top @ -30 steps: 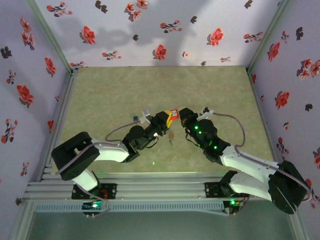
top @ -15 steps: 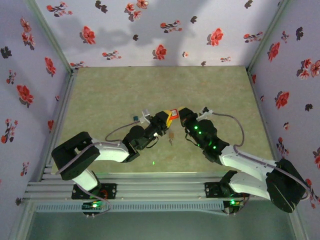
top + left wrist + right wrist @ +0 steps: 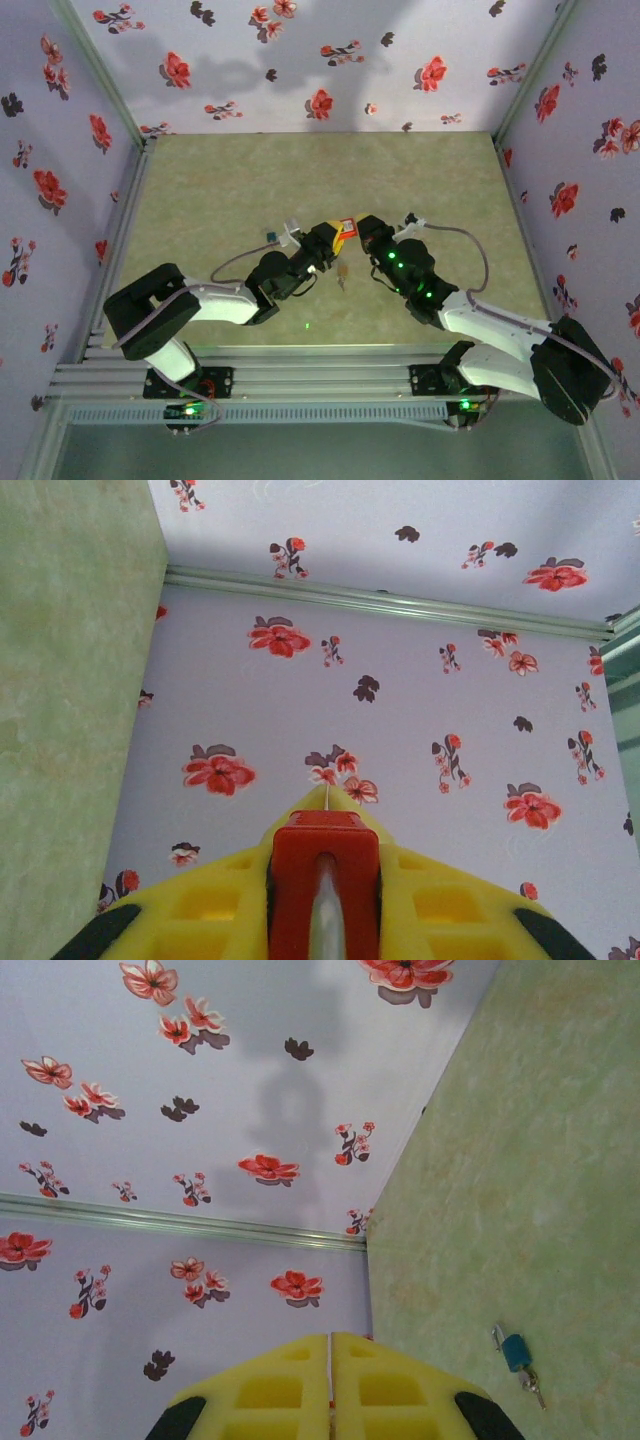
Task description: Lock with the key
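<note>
Lock [image 3: 324, 865], a red block with a silvery strip down its middle, is pinched between the yellow fingers [image 3: 220, 910] of the left gripper [image 3: 338, 236], held up off the table [image 3: 300, 170] near its middle. The right gripper [image 3: 331, 1342] is just beside it, almost tip to tip with the left one when seen from overhead. Its jaws are closed on the thin key, which points at the lock. Another item [image 3: 516, 1352], blue-headed with a small ring, lies flat on the table off to one side, and neither gripper touches it.

As I read it, the first part is done: the lock is lifted and held out, and the key is brought to it. The key is picked up and held at the lock, not turned. I can't tell whether the lock is already snapped shut or which way its keyhole faces; it is too small from overhead and too close at the wrist.

Most of the job looks to be done. The right gripper has still to turn the key in the lock.
</note>
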You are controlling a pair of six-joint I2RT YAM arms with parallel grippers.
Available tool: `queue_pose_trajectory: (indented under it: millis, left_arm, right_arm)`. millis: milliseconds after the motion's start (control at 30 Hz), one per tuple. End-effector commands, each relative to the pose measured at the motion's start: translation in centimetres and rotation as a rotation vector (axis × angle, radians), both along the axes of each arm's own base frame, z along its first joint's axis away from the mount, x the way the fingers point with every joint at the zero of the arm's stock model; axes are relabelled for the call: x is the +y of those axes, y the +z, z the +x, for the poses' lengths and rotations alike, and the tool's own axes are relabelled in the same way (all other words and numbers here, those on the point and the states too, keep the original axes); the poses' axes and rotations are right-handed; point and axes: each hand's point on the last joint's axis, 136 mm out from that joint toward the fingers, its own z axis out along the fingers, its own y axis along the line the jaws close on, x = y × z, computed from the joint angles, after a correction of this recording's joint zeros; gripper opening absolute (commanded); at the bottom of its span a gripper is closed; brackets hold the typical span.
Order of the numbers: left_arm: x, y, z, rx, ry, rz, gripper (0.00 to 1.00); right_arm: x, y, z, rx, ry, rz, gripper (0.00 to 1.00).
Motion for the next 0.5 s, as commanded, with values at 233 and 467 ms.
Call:
queue_pose_trajectory:
  millis: [233,467]
  left_arm:
    - [-0.1,2.2,-0.2,-0.074,0.012,-0.032,0.00]
    - [0.5,1.8,-0.3,-0.075,0.024,-0.017,0.00]
  right_arm:
    - [-0.3,-2.6,-0.1,0.036,-0.011,0.017,0.00]
    - [-1.3,-2.7,-0.2,0.035,-0.047,-0.002,0.00]
